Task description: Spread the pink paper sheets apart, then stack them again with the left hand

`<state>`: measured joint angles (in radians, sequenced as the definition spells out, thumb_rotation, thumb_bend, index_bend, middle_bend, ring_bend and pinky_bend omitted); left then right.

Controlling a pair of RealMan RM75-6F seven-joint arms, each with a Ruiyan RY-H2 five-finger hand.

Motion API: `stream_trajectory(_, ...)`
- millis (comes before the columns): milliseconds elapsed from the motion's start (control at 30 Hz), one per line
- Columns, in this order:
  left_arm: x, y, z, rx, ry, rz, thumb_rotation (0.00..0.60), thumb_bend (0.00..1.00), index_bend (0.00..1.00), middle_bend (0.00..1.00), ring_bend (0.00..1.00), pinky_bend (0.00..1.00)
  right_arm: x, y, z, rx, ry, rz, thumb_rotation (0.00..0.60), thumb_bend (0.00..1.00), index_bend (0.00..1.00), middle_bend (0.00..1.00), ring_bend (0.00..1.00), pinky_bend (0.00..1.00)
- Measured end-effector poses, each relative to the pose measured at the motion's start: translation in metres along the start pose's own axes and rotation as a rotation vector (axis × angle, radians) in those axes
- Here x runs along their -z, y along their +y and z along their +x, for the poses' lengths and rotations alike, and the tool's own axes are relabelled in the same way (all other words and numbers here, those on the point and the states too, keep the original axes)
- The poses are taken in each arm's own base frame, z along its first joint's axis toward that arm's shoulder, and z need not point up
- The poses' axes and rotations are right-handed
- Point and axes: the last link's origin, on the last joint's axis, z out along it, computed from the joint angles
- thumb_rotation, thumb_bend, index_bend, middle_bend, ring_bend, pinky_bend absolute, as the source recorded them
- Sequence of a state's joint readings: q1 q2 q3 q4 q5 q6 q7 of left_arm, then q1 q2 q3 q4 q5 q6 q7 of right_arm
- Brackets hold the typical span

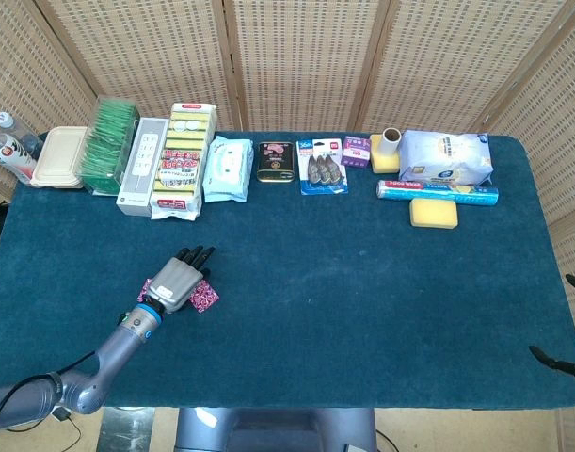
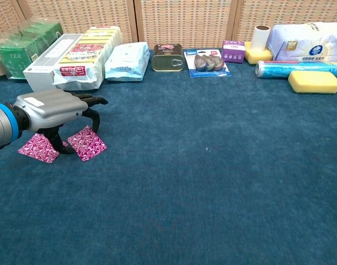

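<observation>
Across the whole frame you have the blue counter (image 1: 362, 282), largest thing in view. Along its back edge sits a row of goods: a green tea box (image 2: 25, 47) near the back-left corner, a white power strip box (image 2: 47, 61), a yellow-and-red sponge pack (image 2: 85, 52), a pale blue wipes pack (image 2: 126, 58), a tin can (image 2: 167, 57), a blue blister pack (image 2: 208, 62), a small purple box (image 2: 233, 51). Toward the back-right corner: a white tissue pack (image 2: 309, 41), a blue foil roll (image 2: 298, 67), a yellow sponge (image 2: 314, 81) in front of it.

Your left hand (image 2: 49, 110) is near the front-left corner, palm down over the pink paper sheets. Fingers (image 2: 94, 101) are curled downward and slightly apart; one dark fingertip presses onto the right pink sheet (image 2: 88, 143), another comes down between the two. Left pink sheet (image 2: 38, 149) lies flat just beside it; whether they touch, cannot tell. Right sheet is pinched between thumb and finger, its edge raised off the counter.

Your right hand (image 1: 560, 363) barely shows at the front-right edge in the head view; finger state cannot be told.
</observation>
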<state>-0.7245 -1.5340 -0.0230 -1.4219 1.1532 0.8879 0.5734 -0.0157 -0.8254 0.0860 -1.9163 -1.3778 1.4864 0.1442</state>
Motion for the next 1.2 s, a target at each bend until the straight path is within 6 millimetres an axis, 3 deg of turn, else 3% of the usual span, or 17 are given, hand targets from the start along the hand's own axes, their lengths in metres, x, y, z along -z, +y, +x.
stream_trajectory(333, 0.015, -0.01, 0.024, 0.099, 0.031, 0.035, 0.6, 0.24, 0.48, 0.0, 0.0, 0.14, 0.0, -0.001, -0.001, 0.001, -0.006, 0.002, 0.6, 0.0, 0.07, 0.0, 0.0, 0.0)
stream_trajectory(467, 0.031, -0.024, 0.029, 0.14, 0.017, 0.08, 0.6, 0.24, 0.48, 0.0, 0.0, 0.14, 0.001, -0.001, -0.001, -0.002, -0.006, 0.001, 0.6, 0.0, 0.07, 0.0, 0.0, 0.0)
stream_trajectory(800, 0.068, -0.056, -0.002, 0.273, -0.081, 0.209, 0.6, 0.22, 0.48, 0.0, 0.0, 0.14, 0.002, -0.001, 0.0, -0.007, -0.004, 0.003, 0.6, 0.0, 0.07, 0.0, 0.0, 0.0)
stream_trajectory(1200, 0.058, -0.055, -0.014, 0.206, -0.084, 0.23, 0.6, 0.22, 0.48, 0.0, 0.0, 0.14, 0.001, -0.002, -0.002, 0.001, -0.011, 0.002, 0.6, 0.0, 0.07, 0.0, 0.0, 0.0)
